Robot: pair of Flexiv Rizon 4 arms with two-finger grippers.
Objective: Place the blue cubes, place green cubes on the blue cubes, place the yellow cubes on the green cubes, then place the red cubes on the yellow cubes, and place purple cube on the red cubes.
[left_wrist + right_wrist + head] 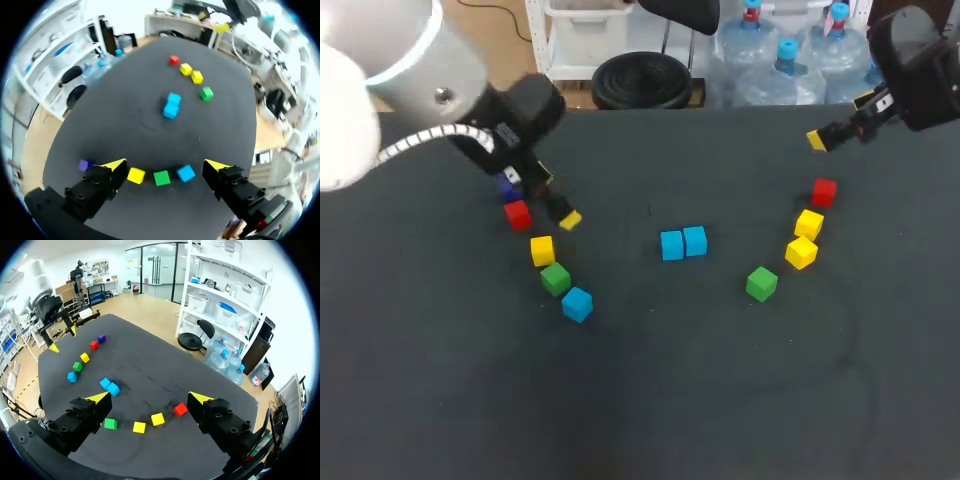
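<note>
Two blue cubes (672, 245) (695, 240) sit side by side, touching, at the table's middle. At the left a curved row runs purple cube (508, 182), red cube (518, 214), yellow cube (542, 250), green cube (556, 279), blue cube (577, 303). At the right lie a red cube (824, 192), two yellow cubes (809, 223) (801, 252) and a green cube (761, 283). My left gripper (558, 200) (166, 165) hangs open over the left row, holding nothing. My right gripper (840, 120) (150, 398) is open and empty, raised above the far right.
The dark table (700, 400) is bare along its near half. In the left wrist view the yellow cube (136, 175), green cube (161, 177) and blue cube (186, 173) lie below the open fingers; the left row's red cube is hidden.
</note>
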